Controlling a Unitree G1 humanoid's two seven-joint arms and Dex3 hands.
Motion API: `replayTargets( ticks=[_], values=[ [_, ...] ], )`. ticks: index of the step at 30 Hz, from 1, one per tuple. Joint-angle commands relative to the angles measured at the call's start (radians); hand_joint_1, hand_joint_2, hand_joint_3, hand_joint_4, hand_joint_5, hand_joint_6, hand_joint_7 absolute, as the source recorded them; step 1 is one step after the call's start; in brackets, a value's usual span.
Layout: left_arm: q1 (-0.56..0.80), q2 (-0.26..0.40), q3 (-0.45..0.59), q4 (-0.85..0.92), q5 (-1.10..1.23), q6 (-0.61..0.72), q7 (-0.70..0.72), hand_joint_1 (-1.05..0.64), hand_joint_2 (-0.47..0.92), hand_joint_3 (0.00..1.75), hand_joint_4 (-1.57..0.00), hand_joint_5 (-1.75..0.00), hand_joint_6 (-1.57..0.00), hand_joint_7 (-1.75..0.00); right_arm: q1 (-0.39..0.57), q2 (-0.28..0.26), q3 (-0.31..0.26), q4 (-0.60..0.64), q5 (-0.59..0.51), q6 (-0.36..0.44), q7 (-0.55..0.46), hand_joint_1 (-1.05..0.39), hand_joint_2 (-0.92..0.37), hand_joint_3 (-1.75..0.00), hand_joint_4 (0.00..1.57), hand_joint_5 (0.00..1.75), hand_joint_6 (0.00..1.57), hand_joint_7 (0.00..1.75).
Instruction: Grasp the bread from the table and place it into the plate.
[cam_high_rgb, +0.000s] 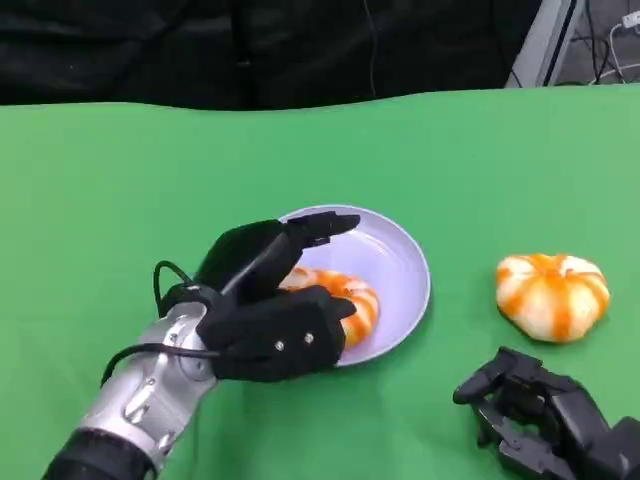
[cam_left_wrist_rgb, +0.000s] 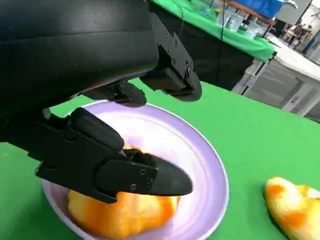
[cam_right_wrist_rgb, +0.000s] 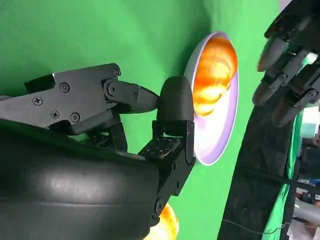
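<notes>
**One bread in the plate, left robot hand spread above it**

A green cloth covers the bench across the whole width of the head view; its far edge runs along the upper part of the frame, with black drapery behind it and a strip of grey frame and cables at the upper right. The left wrist view shows another green-covered table beyond the dark gap.

The pale lilac plate sits at the centre of the head view. An orange-and-white striped bread lies in its near-left part, resting on the plate's floor. A second bread of the same colouring lies on the cloth at the right of the frame, well apart from the plate.

The left robot hand reaches in from the lower left on its silver forearm and hangs over the plate. Its fingers are apart, one group above the plate's far rim and one close over the bread; it holds nothing, though I cannot tell whether a fingertip touches the bread. The right robot hand lies low at the lower right, near the second bread but apart from it, with its fingers curled in and nothing in them.

Bare cloth lies left of the plate, between plate and second bread, and up to the far edge.
</notes>
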Motion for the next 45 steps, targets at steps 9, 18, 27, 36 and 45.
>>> replayTargets(
  ticks=[9,18,27,36,45],
  values=[
    [0.090,0.035,0.111,-0.195,-0.195,0.059,-0.167,-1.00,0.92,0.75,-0.22,0.00,-0.31,0.00,0.005,-0.011,-0.003,0.002,0.003,0.008,0.003,-0.25,-0.92,-0.48,0.64,1.75,0.69,1.18],
    [0.183,-0.035,0.292,-0.228,-0.588,0.005,-0.297,-0.88,0.92,0.62,-0.34,-0.02,-0.38,-0.02,-0.008,-0.010,-0.002,0.023,-0.006,0.006,-0.007,-0.25,-0.92,-0.48,0.65,1.75,0.70,1.17],
    [0.292,-0.024,0.383,-0.282,-0.767,0.011,-0.433,-0.87,0.92,0.52,-0.38,-0.02,-0.40,-0.01,-0.018,-0.019,-0.001,0.036,-0.017,-0.004,-0.018,-0.24,-0.92,-0.47,0.62,1.74,0.70,1.16],
    [0.447,-0.028,0.458,-0.266,-0.898,-0.083,-0.631,-0.92,0.92,0.44,-0.41,-0.02,-0.42,-0.01,-0.021,-0.022,-0.006,0.041,-0.004,-0.008,-0.009,-0.25,-0.92,-0.47,0.63,1.74,0.72,1.15],
    [0.543,-0.042,0.534,-0.195,-0.959,-0.167,-0.714,-0.87,0.92,0.36,-0.52,-0.03,-0.55,-0.04,0.001,-0.030,-0.014,0.005,0.003,-0.007,0.000,-0.28,-0.92,-0.47,0.60,1.74,0.71,1.15]
  ],
)
